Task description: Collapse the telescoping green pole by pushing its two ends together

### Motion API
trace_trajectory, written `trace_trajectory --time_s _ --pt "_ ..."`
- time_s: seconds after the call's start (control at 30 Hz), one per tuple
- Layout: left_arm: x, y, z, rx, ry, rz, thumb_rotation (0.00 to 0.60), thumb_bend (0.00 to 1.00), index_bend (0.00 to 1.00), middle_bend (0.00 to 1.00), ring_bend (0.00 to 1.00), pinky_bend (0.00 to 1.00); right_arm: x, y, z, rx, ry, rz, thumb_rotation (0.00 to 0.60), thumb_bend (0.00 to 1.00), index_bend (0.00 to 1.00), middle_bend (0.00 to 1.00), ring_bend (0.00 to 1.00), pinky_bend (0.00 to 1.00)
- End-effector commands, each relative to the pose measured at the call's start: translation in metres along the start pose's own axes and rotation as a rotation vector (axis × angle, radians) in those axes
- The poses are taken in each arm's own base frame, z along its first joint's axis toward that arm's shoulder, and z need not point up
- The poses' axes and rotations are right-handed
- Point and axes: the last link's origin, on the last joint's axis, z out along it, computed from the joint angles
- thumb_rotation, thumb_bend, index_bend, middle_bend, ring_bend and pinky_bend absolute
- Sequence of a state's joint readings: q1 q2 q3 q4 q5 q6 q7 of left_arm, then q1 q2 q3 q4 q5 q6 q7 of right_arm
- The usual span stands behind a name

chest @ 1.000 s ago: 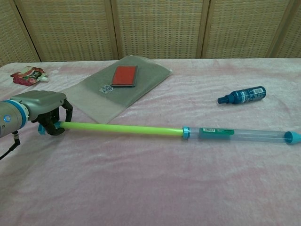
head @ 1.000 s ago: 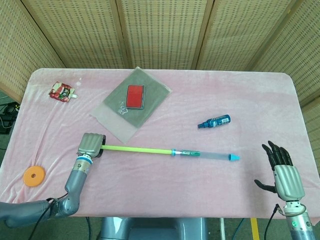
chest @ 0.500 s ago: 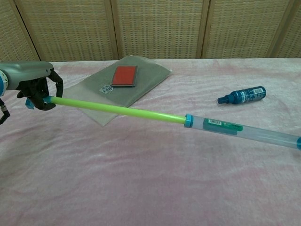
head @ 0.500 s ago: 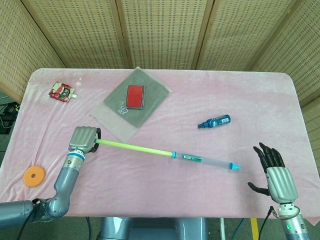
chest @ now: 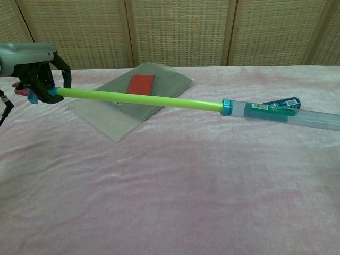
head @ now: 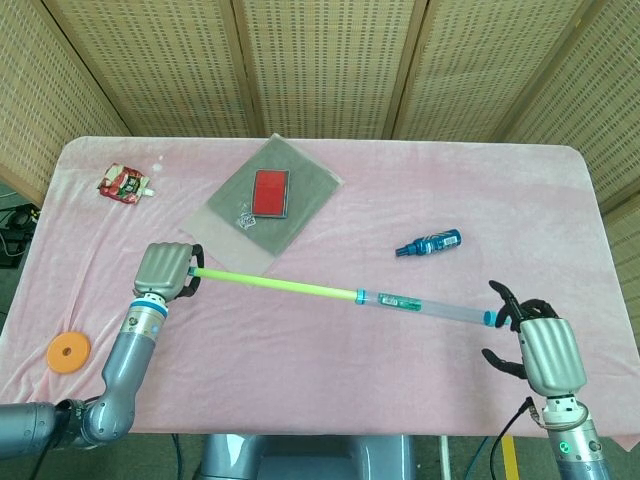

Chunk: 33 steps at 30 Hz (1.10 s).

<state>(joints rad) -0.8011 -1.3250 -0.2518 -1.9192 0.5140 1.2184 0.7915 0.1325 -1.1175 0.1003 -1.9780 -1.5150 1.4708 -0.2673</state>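
Observation:
The telescoping pole is extended and held off the pink cloth, nearly level. Its green section (head: 275,285) runs into a clear tube (head: 425,305) past a blue collar (chest: 226,107). My left hand (head: 165,269) grips the pole's left end, with fingers curled around it (chest: 40,79). My right hand (head: 535,340) sits at the pole's right end, and the blue end cap (head: 489,318) lies between its spread fingers. Whether the palm touches the cap is unclear. The chest view cuts off the right end and the right hand.
A grey pouch (head: 240,225) with a red card (head: 270,192) on it lies behind the pole. A blue bottle (head: 428,243) lies just beyond the clear tube. A red snack packet (head: 122,183) sits far left and an orange disc (head: 68,351) near the front left edge.
The left hand has lifted the pole off the cloth and swung it up level. The right hand has moved in from the table's front right to the pole's blue end cap.

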Motion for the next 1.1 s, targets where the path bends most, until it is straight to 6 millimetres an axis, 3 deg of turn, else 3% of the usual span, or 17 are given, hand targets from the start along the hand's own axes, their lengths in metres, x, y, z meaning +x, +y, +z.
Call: trace_trajectory --time_s 0.03,0.13,0.33,0.77,1.1 --pt "0.003 0.000 -0.001 0.003 0.002 -0.004 0.600 0.74 0.85 0.91 0.81 0.75 0.005 -0.008 0.005 -0.032 -0.016 -0.019 0.600 0.27 0.26 0.96 0.93 0.65" --pt "0.008 -0.002 -0.002 0.010 0.005 -0.010 0.600 0.74 0.85 0.91 0.81 0.75 -0.002 -0.016 0.007 -0.060 -0.090 -0.018 0.600 0.28 0.26 1.00 0.99 0.76" --pt "0.010 -0.001 -0.004 0.011 0.000 -0.013 0.600 0.74 0.85 0.91 0.82 0.75 -0.013 -0.023 0.014 -0.088 -0.178 -0.022 0.600 0.29 0.26 1.00 1.00 0.93" --pt "0.015 0.003 -0.006 0.005 0.004 -0.035 0.600 0.74 0.85 0.92 0.82 0.75 -0.041 -0.023 0.022 -0.143 -0.232 -0.040 0.600 0.28 0.27 1.00 1.00 0.94" --pt "0.019 0.009 -0.007 0.005 0.010 -0.089 0.600 0.76 0.85 0.92 0.82 0.75 -0.048 -0.022 0.021 -0.165 -0.232 -0.047 0.600 0.28 0.28 1.00 1.00 0.94"
